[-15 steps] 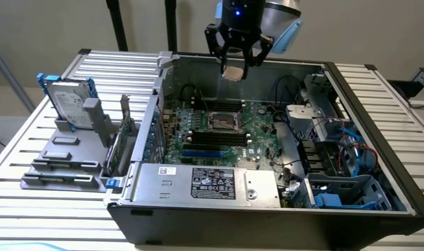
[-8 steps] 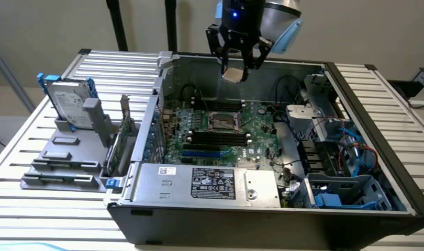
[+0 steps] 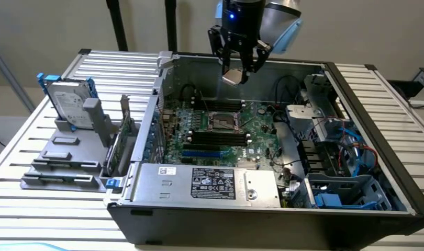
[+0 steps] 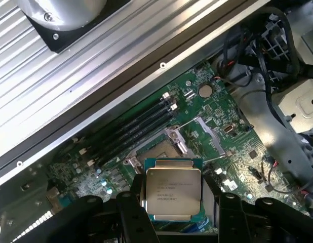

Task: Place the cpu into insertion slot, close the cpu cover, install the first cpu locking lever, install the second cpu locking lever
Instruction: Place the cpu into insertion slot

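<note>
The pincer point(image 3: 241, 69) holds the cpu point(image 3: 234, 78) by two opposite edges, one finger point(image 4: 130, 208) on each side. The chip's silvery, printed face is turned to the wrist camera. In the exterior view the cpu hangs in the air above the open case point(image 3: 268, 226), near its far wall and well apart from the motherboard point(image 3: 257, 123). The slot point(image 3: 223, 121) lies below on the green board, with the cover point(image 4: 212, 134) swung up off it and the dark recess bare. The case rests on a slatted counter point(image 3: 51, 209). At the exterior view's left, a hard drive point(image 3: 69, 103) stands upright in a grey rack.
</note>
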Controlling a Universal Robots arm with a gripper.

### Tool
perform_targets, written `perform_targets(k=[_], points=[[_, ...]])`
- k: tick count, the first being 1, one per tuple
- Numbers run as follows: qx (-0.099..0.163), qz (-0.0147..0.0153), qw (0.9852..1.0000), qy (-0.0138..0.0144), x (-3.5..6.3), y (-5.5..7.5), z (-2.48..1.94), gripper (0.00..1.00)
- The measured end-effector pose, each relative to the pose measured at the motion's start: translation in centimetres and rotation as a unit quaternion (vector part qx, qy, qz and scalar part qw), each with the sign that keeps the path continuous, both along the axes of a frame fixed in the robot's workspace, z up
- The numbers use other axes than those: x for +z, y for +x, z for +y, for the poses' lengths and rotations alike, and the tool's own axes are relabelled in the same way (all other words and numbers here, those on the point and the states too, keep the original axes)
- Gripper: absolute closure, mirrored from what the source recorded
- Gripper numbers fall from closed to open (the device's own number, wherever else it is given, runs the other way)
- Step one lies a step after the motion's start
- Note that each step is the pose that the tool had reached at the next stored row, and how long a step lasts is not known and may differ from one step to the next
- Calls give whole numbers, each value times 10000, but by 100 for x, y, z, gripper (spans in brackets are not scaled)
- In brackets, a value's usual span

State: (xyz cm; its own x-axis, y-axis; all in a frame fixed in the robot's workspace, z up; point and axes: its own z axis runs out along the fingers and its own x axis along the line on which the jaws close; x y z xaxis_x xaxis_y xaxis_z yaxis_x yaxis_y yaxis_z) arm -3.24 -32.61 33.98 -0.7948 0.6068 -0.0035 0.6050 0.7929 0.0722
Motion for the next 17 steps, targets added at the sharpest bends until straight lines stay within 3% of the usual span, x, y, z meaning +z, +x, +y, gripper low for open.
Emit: perform_targets(k=[5,9,13,17], points=[[-452,0,9990,0,-25,0,0,45],[-816,0,9967,0,-45,0,0,45],[-1174,0,9931,0,-67,0,0,45],[-1541,0,9881,0,-92,0,0,45]])
